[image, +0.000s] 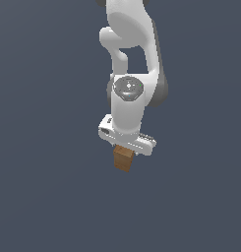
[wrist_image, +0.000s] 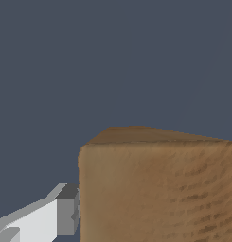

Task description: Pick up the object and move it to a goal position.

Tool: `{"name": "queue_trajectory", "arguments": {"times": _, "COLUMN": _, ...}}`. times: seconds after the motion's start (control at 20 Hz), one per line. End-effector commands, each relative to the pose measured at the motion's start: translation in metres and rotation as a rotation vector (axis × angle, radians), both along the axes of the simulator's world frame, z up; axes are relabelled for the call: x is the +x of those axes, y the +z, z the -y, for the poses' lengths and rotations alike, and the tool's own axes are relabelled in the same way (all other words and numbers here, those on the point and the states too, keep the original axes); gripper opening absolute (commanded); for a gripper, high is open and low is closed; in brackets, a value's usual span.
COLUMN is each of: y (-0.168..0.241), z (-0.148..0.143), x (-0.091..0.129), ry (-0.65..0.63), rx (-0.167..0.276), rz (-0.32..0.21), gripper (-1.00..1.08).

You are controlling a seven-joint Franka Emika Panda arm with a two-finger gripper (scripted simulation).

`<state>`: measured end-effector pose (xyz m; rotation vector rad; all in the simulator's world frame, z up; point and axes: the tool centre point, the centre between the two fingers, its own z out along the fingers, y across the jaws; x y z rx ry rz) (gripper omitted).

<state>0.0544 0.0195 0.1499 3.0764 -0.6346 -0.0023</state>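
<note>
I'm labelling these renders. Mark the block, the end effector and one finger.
block (image: pixel 123 159): exterior view, middle of its front face below the arm.
end effector (image: pixel 126 146): exterior view, between the fingertips, at the block's top.
finger (wrist_image: pixel 65 210): wrist view, grey pad against the block's side.

I see flat, even render light, dim slate backdrop, no cast shadows, no glare. Soft shading on white arm (image: pixel 127 74). Wrist view coarse, block (wrist_image: pixel 160 189) texture smeared, edges undistorted.
</note>
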Motion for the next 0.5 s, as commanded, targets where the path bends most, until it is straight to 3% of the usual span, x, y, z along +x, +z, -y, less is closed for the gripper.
{"name": "queue_trajectory", "arguments": {"times": 0.0, "y": -0.0063, "z": -0.0002, "x": 0.0005, "ry": 0.0, "rx": 0.0, "rz": 0.001, "gripper": 1.0}}
{"name": "queue_trajectory", "arguments": {"times": 0.2, "y": -0.0071, "z": 0.0002, "x": 0.0017, "ry": -0.001, "rx": 0.0, "rz": 0.002, "gripper": 1.0}}
{"name": "queue_trajectory", "arguments": {"times": 0.25, "y": -0.0071, "z": 0.0002, "x": 0.0017, "ry": -0.001, "rx": 0.0, "rz": 0.002, "gripper": -1.0}}
{"name": "queue_trajectory", "arguments": {"times": 0.45, "y": -0.0071, "z": 0.0002, "x": 0.0017, "ry": -0.001, "rx": 0.0, "rz": 0.002, "gripper": -1.0}}
